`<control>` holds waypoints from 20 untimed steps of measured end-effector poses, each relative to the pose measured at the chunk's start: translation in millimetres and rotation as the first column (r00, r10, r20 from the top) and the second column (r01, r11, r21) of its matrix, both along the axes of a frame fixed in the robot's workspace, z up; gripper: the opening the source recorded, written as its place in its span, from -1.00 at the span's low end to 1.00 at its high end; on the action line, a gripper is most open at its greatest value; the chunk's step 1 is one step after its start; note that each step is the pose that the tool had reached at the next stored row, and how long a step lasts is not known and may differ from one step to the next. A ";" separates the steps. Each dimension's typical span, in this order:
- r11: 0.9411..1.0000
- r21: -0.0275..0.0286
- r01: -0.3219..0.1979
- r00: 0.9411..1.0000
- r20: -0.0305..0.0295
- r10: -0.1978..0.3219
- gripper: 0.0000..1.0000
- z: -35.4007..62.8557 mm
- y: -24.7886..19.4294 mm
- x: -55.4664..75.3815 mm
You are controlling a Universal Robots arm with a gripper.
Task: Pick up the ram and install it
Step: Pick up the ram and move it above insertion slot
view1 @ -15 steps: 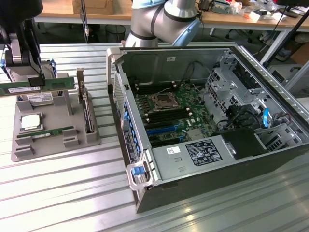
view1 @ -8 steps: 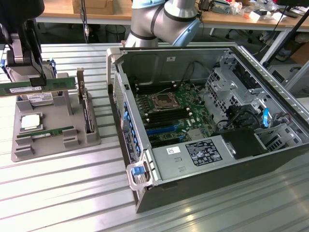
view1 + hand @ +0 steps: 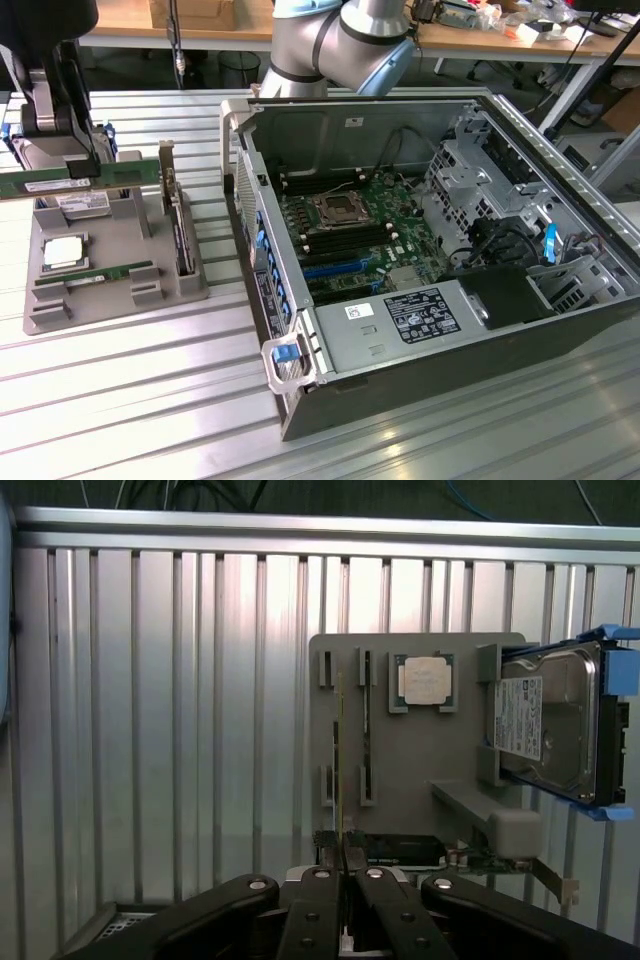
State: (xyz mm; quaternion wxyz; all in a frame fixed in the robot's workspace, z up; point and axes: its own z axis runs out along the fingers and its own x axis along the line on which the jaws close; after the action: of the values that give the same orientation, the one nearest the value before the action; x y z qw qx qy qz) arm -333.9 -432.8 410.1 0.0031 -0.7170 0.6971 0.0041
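Observation:
My gripper (image 3: 88,168) hangs above the grey parts tray (image 3: 120,295) at the exterior view's left, shut on the ram (image 3: 60,183), a long thin green stick held level with a white sticker on it. In the wrist view the fingers (image 3: 312,920) close around the ram (image 3: 341,750), seen edge-on as a thin line over the tray (image 3: 450,770). A second green stick (image 3: 95,273) lies in a tray slot below. The open computer case (image 3: 330,350) sits at the exterior view's right, its motherboard (image 3: 400,245) and dark memory slots (image 3: 320,215) exposed beside the processor socket (image 3: 338,208).
On the tray are a square silver processor chip (image 3: 62,252), a hard drive (image 3: 550,725) with blue rails, and a wider green card with a metal bracket (image 3: 176,225) standing on edge. The case wall (image 3: 240,160) rises between tray and motherboard. The ribbed metal table (image 3: 130,400) lies all around.

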 end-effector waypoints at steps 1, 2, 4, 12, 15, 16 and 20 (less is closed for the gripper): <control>1.000 0.000 0.000 1.000 0.000 0.000 -0.76 0.0 0.0 0.2; 1.000 0.000 0.000 1.000 0.000 0.000 -0.76 0.0 0.0 0.6; 1.000 0.000 0.000 1.000 0.000 0.000 -0.76 0.0 0.0 1.2; 1.000 -0.001 0.000 1.000 0.000 0.000 -0.76 0.0 0.0 6.7; 1.000 -0.001 0.000 1.000 0.000 0.000 -0.76 0.0 0.0 8.4; 1.000 -0.002 0.000 1.000 0.000 0.000 -0.76 0.1 0.0 9.3; 1.000 -0.002 0.000 1.000 0.000 0.000 -0.76 0.0 0.0 12.2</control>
State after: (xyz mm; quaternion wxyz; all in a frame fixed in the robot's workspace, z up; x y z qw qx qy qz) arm -321.7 -432.7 410.1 0.0024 -0.7170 0.6971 0.0035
